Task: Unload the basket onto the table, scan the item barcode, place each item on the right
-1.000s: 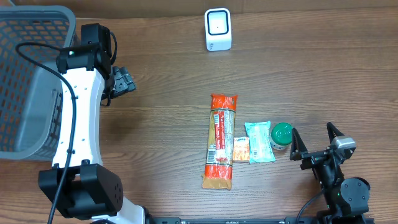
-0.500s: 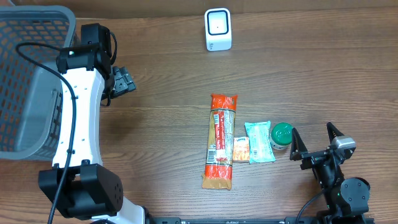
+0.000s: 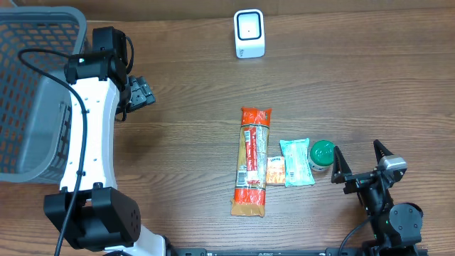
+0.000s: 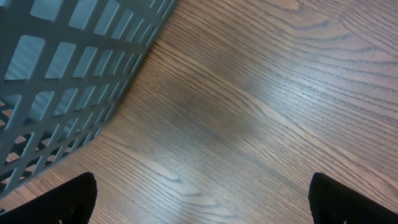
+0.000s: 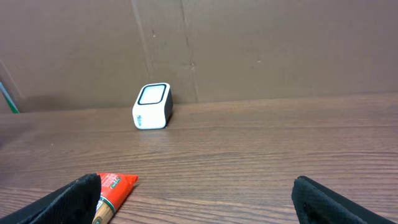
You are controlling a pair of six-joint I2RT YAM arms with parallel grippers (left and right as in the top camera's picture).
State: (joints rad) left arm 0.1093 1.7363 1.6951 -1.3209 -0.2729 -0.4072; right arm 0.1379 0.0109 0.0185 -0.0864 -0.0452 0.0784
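Four items are laid flat in a row toward the near edge of the wooden bench (image 3: 370, 78), right of centre: long orange packet (image 3: 253, 161), small orange sachet (image 3: 275, 170) touching it, teal packet (image 3: 296, 162), then green-lidded jar (image 3: 321, 154). The white scanner (image 3: 249, 33) is stood at the far edge, mid-bench, well apart from them. The right gripper (image 3: 360, 162) is seen just beside the jar, jaws spread wide, nothing held. The left gripper (image 3: 144, 92) is likewise spread and empty, over bare wood beside the grey mesh basket (image 3: 28, 107) at the far left corner. A brown cardboard wall (image 5: 261, 43) is seen behind the far edge.
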